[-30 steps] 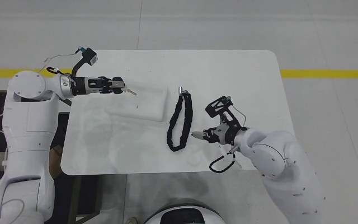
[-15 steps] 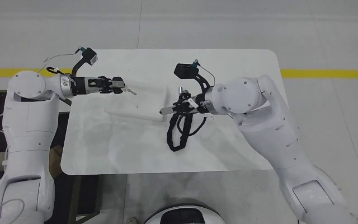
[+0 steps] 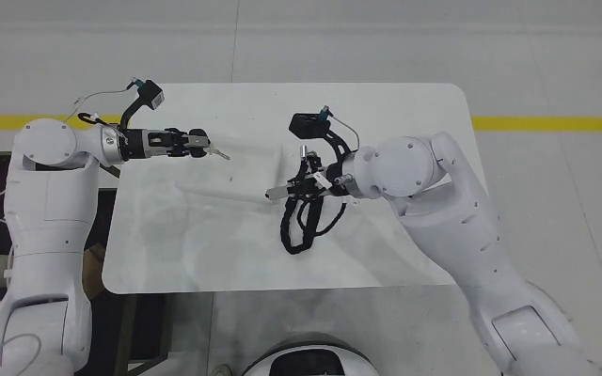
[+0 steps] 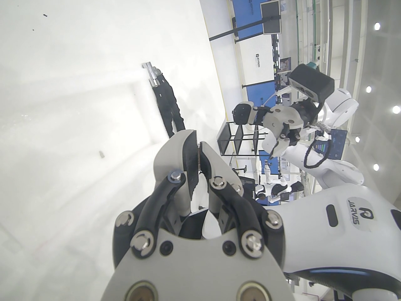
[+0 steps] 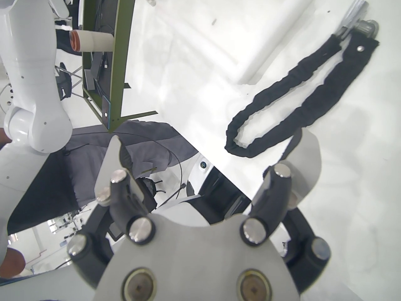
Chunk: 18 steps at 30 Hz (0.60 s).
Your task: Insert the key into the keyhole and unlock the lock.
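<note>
Top view looks down on a smooth white worktop (image 3: 395,122) with rounded corners, standing on a pale grey floor (image 3: 376,38) crossed by a yellow stripe (image 3: 536,123). The left wrist view takes in the room behind, a hall with blue partitions (image 4: 250,17) and ceiling lamps (image 4: 377,26). A shallow rectangular white tray (image 5: 266,42) lies left of the worktop's middle, its right side just beside the lock. The lock (image 5: 332,90) is a long, limp loop sleeved in crinkled black fabric, with a bright metal head (image 5: 355,17). It lies at the middle of the worktop, its long axis running from far edge to near edge, head toward the far edge. The right gripper (image 5: 211,140) hangs over the loop with its fingers spread wide, grasping nothing. The left gripper (image 3: 201,144), above the far left part of the worktop, is clenched on the small metal key (image 3: 219,152), whose blade points toward the right edge and slightly toward the near one.
</note>
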Motion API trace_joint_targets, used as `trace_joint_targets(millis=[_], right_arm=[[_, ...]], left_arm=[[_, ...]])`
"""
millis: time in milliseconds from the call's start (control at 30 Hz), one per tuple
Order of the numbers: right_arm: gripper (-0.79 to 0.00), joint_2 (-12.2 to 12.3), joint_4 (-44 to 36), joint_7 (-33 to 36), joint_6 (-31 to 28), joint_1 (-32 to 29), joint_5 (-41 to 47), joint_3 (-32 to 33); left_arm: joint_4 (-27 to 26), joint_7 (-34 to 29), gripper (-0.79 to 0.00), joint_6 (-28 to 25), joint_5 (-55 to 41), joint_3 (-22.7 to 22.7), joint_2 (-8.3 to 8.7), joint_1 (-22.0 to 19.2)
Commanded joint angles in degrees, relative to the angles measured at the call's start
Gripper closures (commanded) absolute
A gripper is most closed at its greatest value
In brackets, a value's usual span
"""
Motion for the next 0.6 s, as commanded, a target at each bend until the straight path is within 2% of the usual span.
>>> trace_joint_targets(millis=[0, 233, 400, 567], right_arm=[[-0.785, -0.1, -0.65, -0.27, 0.17, -2.18, -2.0, 0.13], [-0.785, -2.89, 8.46, -1.56, 3.78, 1.68, -4.43, -3.97], [-0.785, -4.82, 15.25, -5.58, 7.81, 4.75, -6.54, -5.96], [-0.785, -5.68, 16.38, -7.74, 9.98, 5.97, -8.53, -7.27]], left_arm=[[0.0, 0.0, 0.0, 0.0, 0.0, 0.0, 0.0, 0.0], [0.0, 0.0, 0.0, 0.0, 0.0, 0.0, 0.0, 0.0], [0.0, 0.0, 0.0, 0.0, 0.0, 0.0, 0.0, 0.0], [0.0, 0.0, 0.0, 0.0, 0.0, 0.0, 0.0, 0.0]])
